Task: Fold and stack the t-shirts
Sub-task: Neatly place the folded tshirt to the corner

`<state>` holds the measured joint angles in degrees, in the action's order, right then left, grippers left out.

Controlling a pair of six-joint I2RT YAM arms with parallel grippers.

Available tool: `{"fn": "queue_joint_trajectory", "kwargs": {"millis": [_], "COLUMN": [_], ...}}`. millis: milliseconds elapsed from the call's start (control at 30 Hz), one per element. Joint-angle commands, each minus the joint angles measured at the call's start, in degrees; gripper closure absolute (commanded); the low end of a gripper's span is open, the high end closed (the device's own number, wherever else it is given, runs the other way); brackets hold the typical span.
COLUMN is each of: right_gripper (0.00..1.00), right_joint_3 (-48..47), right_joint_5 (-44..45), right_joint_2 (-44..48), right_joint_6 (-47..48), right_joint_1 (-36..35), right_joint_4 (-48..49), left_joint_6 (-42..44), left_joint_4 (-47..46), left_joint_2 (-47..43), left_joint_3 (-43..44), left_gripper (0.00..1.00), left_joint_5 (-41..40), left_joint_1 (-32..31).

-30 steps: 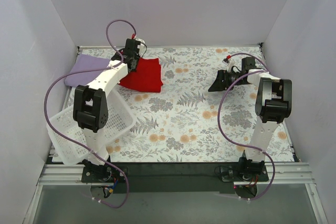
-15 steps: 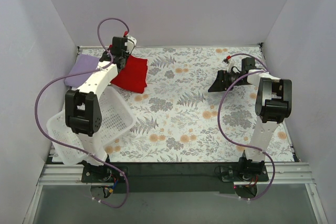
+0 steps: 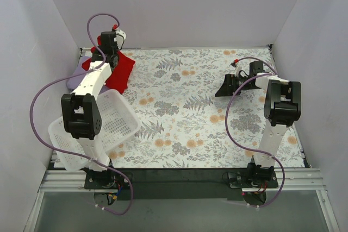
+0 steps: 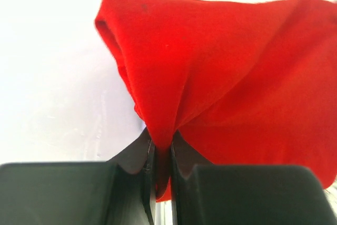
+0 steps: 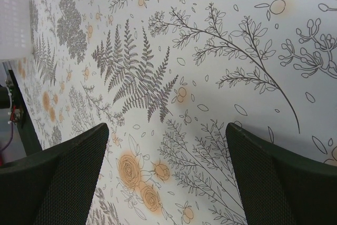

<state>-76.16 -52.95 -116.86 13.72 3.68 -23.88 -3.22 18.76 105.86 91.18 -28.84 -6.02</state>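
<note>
Two t-shirts at far left: left jaws clamped on the hanging red t-shirt, beside the lavender t-shirt; right jaws apart over the surface.

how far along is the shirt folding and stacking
Looks done: the lavender shirt lies at the far left corner, though mostly hidden, so its fold is unclear. In hand: the left gripper is shut on the red shirt, which hangs lifted above that corner. Left: setting the red one down neatly on the lavender one. The right gripper is open over the tablecloth, holding nothing.
</note>
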Motion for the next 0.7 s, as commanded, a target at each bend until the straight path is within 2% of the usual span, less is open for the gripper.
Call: {"fn": "queue_joint_trajectory", "kwargs": {"millis": [0,367,667], "right_gripper": [0.02,0.02,0.02], "right_joint_3": [0.3,0.5,0.6], "right_joint_5": [-2.2,-2.7,-2.5], "right_joint_2": [-1.1,-0.9,-0.6], "right_joint_6": [0.0,0.3,0.7], "right_joint_1": [-0.1,-0.1,-0.1], "right_joint_4": [0.1,0.0,-0.5], "left_joint_6": [2.2,5.5,-0.3], "left_joint_4": [-5.4,-14.2,-17.6], "left_joint_2": [0.7,5.8,12.5], "left_joint_3": [3.9,3.0,2.2], "left_gripper": [1.0,1.0,1.0], "left_joint_5": [-3.3,-3.8,-2.3], "left_joint_1": [1.4,3.7,9.8]}}
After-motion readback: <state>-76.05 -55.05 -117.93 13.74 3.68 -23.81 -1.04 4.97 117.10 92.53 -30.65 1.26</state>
